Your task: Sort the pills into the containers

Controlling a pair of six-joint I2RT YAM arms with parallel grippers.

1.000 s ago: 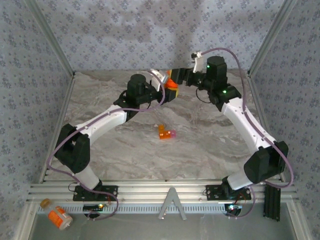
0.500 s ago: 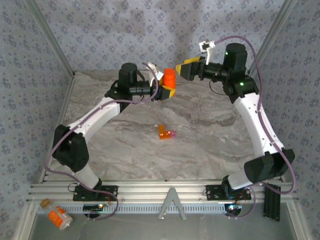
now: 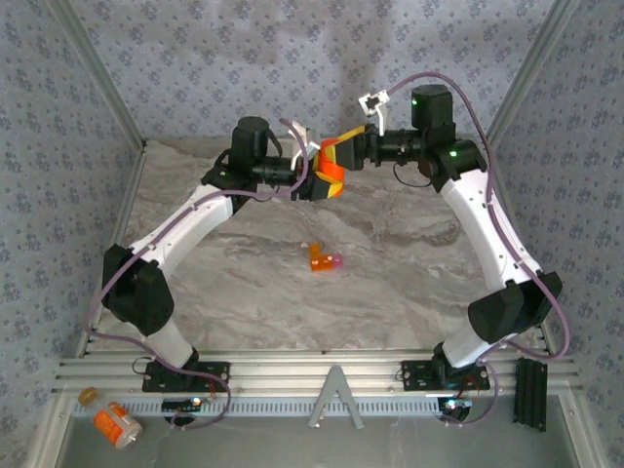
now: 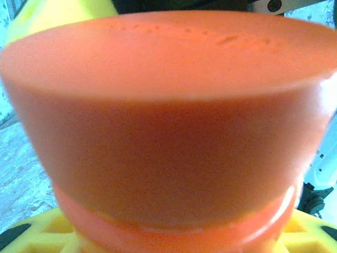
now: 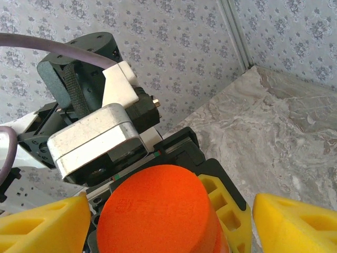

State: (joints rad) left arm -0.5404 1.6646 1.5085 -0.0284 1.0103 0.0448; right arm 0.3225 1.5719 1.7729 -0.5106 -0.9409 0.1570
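Note:
My left gripper is shut on the small orange pill bottle and holds it in the air over the far middle of the table. The bottle's orange cap looms close in the left wrist view, with yellow fingers at the bottom. My right gripper is open, its yellow fingers standing either side of the cap with a gap on the right. The tiny orange box with a pink end lies mid-table. The pills are hidden.
A clear bottle with an orange label lies in the metal tray at the near left, in front of the arm bases. Patterned walls close in the marble table on three sides.
The right gripper pulled away up and right, then came back to the cap. The left arm lifted the bottle a little and has held still since.

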